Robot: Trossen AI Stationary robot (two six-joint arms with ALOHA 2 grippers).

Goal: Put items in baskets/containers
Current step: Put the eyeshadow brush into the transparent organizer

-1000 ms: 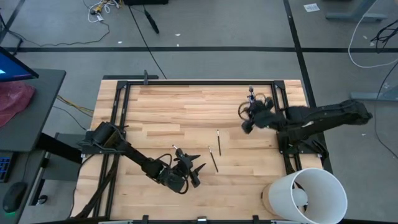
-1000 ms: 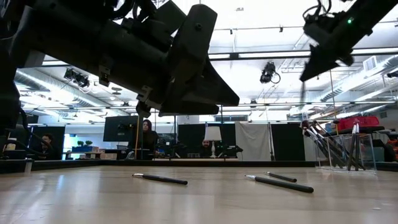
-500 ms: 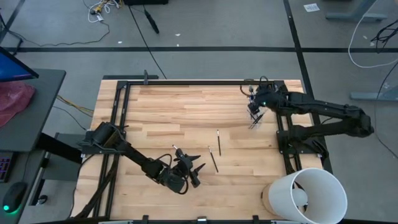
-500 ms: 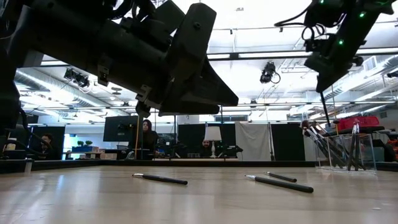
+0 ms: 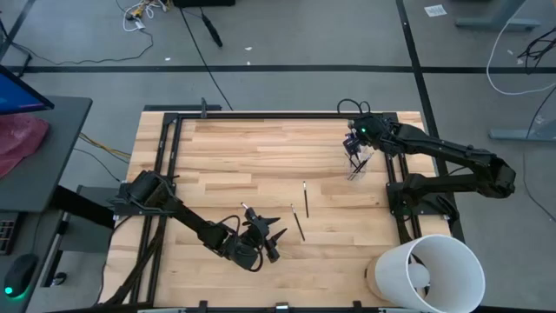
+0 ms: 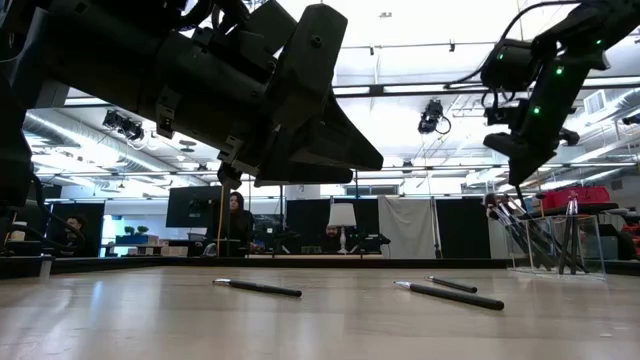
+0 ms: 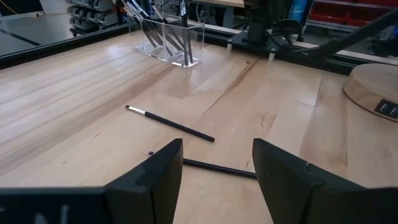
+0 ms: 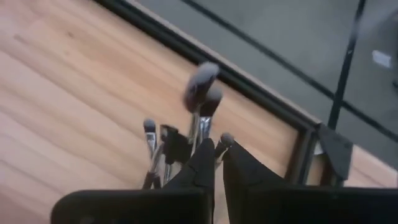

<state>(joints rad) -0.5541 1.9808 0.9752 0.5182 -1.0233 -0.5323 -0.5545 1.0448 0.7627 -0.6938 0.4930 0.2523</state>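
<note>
The clear plastic cup (image 5: pixel 356 167) stands near the table's far right corner. In the low view the cup (image 6: pixel 556 245) holds several dark makeup brushes leaning against its walls. My right gripper (image 5: pixel 354 148) hangs directly over it, fingers pointing down and shut on a thin brush. Two long brushes (image 5: pixel 305 198) (image 5: pixel 298 226) and a short one lie flat on the wood mid-table. My left gripper (image 5: pixel 263 240) hovers open just above the table beside them, near the front edge. Its wrist view shows two brushes (image 7: pixel 171 124) (image 7: pixel 217 168) past the spread fingers. My right gripper (image 8: pixel 218 165) pinches one slender brush by its thin shaft (image 8: pixel 221 147) between the two fingers. It comes from above and points down. The brush hangs below the fingers, and its lower end is down among the brush heads in the cup (image 8: pixel 186 149). The fingers hide the exact spot of contact.
A lamp with a large white shade (image 5: pixel 426 274) sits at the table's near right corner. A black metal frame (image 5: pixel 261 114) runs along the table's edges. Bare wood lies between the loose brushes and the cup. People sit in the room beyond the table (image 6: pixel 235 215).
My right gripper has swung from beside the cup to right over it. It has tipped to point down and has lowered toward the cup, carrying the thin brush with it. The left arm and the loose brushes have stayed put.
</note>
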